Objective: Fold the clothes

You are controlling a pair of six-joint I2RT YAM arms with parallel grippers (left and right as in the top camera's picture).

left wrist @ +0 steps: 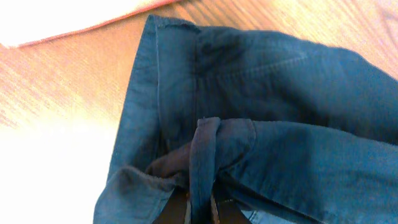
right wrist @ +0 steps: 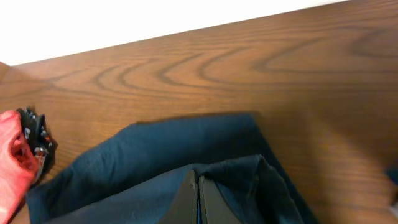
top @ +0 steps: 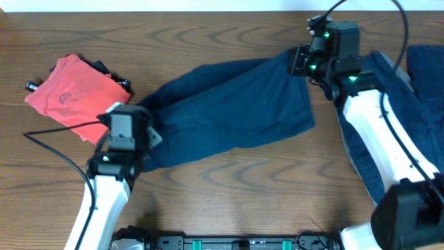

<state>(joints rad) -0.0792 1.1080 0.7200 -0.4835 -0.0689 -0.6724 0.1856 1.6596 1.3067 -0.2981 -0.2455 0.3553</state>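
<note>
A dark navy garment lies spread across the middle of the wooden table. My left gripper is shut on a strip of its cloth at the left end; in the left wrist view the strip runs between the fingers. My right gripper is shut on the garment's far right corner; the right wrist view shows the fingers pinching a raised fold of the navy cloth. More navy clothing lies at the right, under and beside the right arm.
A folded red cloth lies at the far left with a small black object next to it; both show at the left edge of the right wrist view. A black cable trails from the left arm. The table's far edge runs behind the garment.
</note>
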